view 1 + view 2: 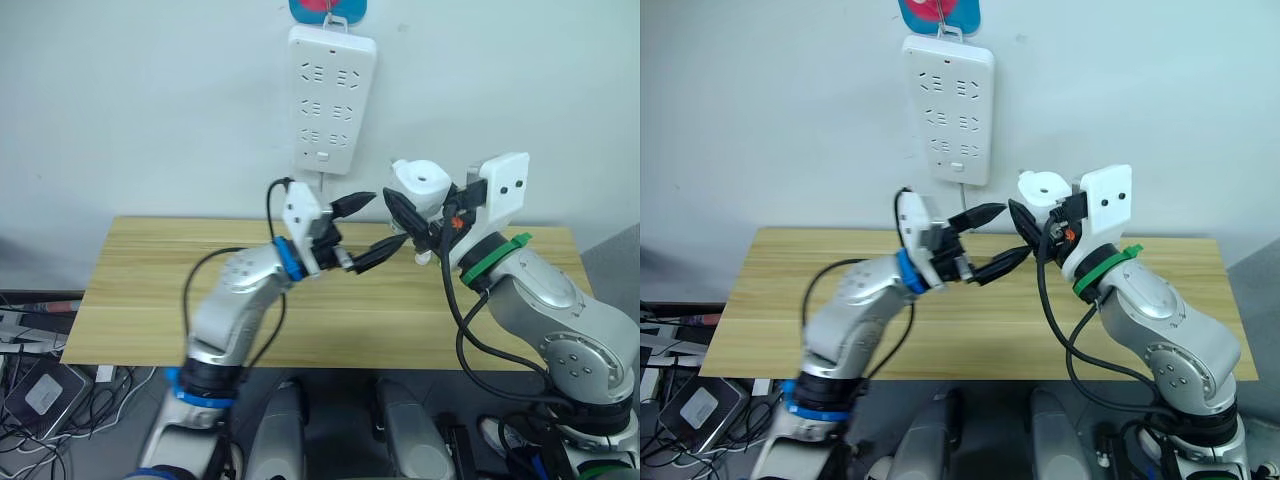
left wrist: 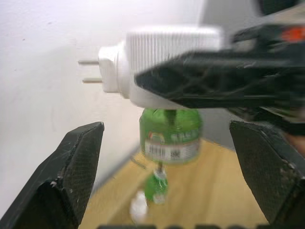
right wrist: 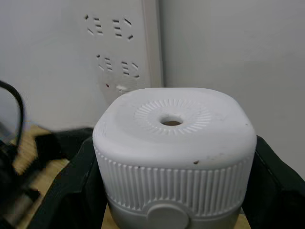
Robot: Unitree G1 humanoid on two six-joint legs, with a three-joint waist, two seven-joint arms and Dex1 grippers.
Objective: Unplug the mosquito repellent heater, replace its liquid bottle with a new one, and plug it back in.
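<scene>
The right gripper [image 1: 408,222] clamps the mosquito repellent heater [image 1: 420,186], unplugged, above the table [image 1: 150,290]; its green bottle [image 2: 170,135] hangs beneath. The left gripper [image 1: 368,230] gapes open just left.

1 heater [image 1: 420,183], 2 bottles [image 2: 170,136], 1 pwr strip [image 1: 332,98]

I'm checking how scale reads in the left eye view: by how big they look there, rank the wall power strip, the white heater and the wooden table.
1. Light wooden table, by far the widest.
2. Long white plastic power strip.
3. Small white rounded heater in the right pincer, though it sits nearer the camera than the strip.
</scene>
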